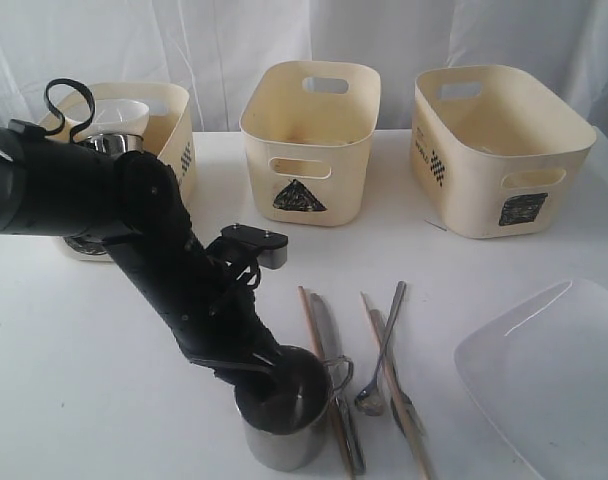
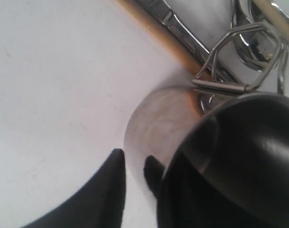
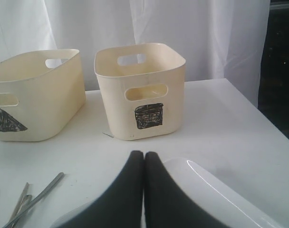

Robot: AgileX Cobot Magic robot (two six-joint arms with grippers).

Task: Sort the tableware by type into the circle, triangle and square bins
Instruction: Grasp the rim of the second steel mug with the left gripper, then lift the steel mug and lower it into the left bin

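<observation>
A steel handled mug (image 1: 284, 430) stands near the table's front edge. My left gripper (image 1: 274, 385) is at its rim. In the left wrist view one finger (image 2: 111, 190) stands just outside the mug's wall (image 2: 154, 123) with a thin gap, and the other is lost in the dark inside; the left gripper (image 2: 135, 164) reads as open astride the wall. Chopsticks (image 1: 312, 325), a knife (image 1: 329, 335), a spoon (image 1: 382, 350) and a fork (image 1: 399, 400) lie right of the mug. My right gripper (image 3: 144, 156) is shut, empty, above the white square plate (image 3: 220, 190).
Three cream bins stand at the back: the triangle bin (image 1: 309, 140) in the middle, the square bin (image 1: 499, 150) on the right, and a left bin (image 1: 172, 125) holding a white bowl (image 1: 119, 112) and a steel piece (image 1: 114, 143). The left arm hides part of that bin's mark.
</observation>
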